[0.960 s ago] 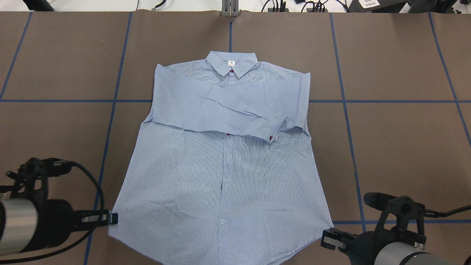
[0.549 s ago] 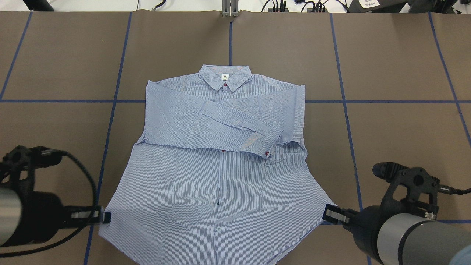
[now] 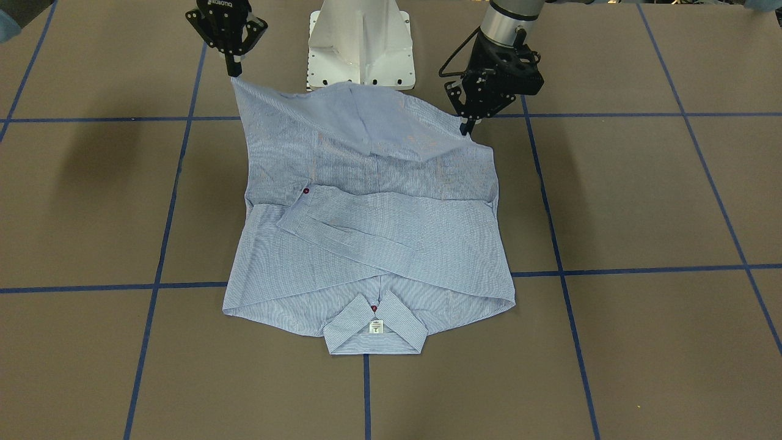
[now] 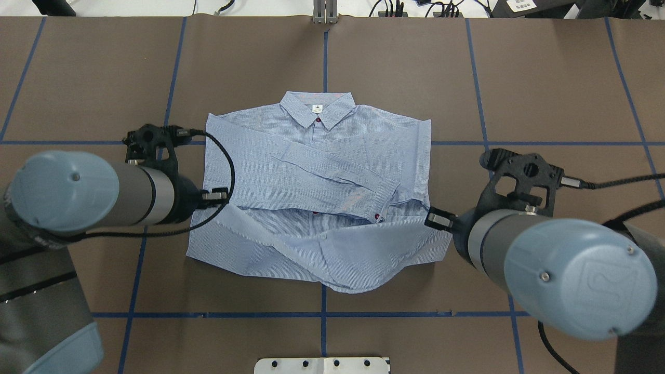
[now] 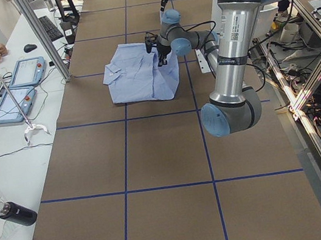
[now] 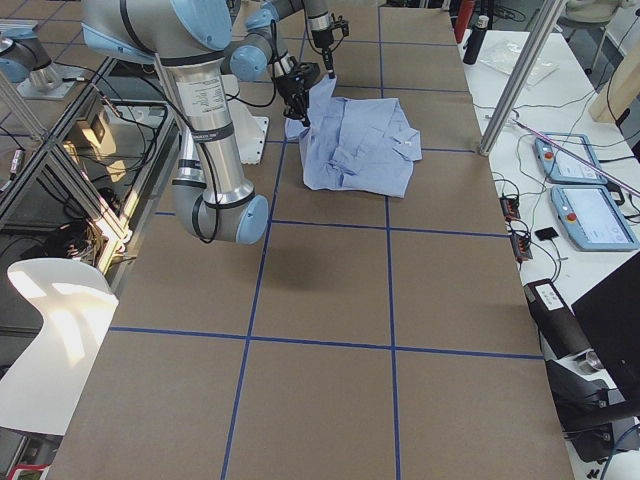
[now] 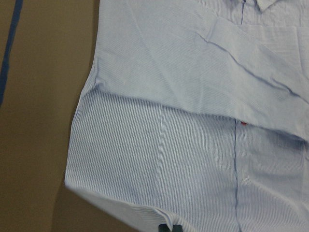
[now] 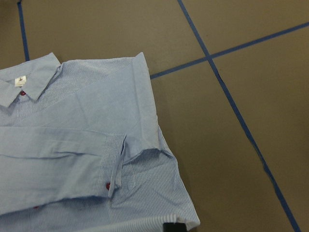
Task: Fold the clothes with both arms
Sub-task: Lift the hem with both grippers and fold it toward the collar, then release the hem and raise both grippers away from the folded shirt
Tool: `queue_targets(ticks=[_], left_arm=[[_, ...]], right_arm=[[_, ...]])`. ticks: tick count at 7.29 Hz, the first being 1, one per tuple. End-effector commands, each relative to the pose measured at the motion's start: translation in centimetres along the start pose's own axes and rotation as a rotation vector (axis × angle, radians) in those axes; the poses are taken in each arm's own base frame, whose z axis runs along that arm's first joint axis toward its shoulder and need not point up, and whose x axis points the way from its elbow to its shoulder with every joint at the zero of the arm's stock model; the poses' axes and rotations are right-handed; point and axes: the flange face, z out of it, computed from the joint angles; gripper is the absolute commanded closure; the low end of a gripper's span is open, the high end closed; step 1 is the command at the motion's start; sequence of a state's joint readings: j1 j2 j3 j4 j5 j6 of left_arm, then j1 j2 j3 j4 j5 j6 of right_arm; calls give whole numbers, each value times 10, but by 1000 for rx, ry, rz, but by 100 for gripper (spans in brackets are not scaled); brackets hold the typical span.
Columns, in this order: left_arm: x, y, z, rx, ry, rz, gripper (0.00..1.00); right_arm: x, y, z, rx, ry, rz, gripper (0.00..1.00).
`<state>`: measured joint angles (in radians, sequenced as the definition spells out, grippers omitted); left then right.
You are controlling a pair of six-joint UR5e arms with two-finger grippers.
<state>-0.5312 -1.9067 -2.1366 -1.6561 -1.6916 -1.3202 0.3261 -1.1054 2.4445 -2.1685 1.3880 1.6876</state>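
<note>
A light blue-and-white fine-striped long-sleeved button-up shirt lies front-up in the middle of the brown paper-covered table, which is marked off by blue tape lines. Its collar, with a small white label, points away from the robot. Both sleeves are folded across the chest, and the upper one ends in a cuff with a dark red button, close to the shirt's own left side.

The black two-finger left gripper pinches one corner of the hem and the black two-finger right gripper pinches the other. Each looks closed tight on the cloth, though the fingertips are mostly hidden by fabric in the wrist views. Both corners are held up off the table over the shirt's sides, about level with the folded sleeves.

The lower half of the shirt hangs between the grippers as a raised sheet, its middle sagging toward the robot. In the front-facing view the right gripper holds its corner higher than the left gripper. The white pedestal base stands behind the lifted hem.
</note>
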Motion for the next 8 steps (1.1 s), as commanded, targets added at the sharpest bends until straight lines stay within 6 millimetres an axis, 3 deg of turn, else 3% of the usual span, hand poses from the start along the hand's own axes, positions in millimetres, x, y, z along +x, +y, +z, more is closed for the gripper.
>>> queue_targets(ticks=[1,4,5,7,8], left_arm=[[-12,-64,-14,100,-23,36,100],[-9,-109,24,137,-65,5,100],[-19,-118,57,142,-68,4,100],[-35,-135,139,140,-78,2,100],[-48,-142,174,160,-94,4,100]], right_arm=[[-25,-46,27,51,26,-8,100],[-56,-100,107,86,-2,-15,100],[-59,-115,138,102,1,-13,100],[-59,-120,208,101,50,-48,100],[-57,-122,233,99,55,-67,100]])
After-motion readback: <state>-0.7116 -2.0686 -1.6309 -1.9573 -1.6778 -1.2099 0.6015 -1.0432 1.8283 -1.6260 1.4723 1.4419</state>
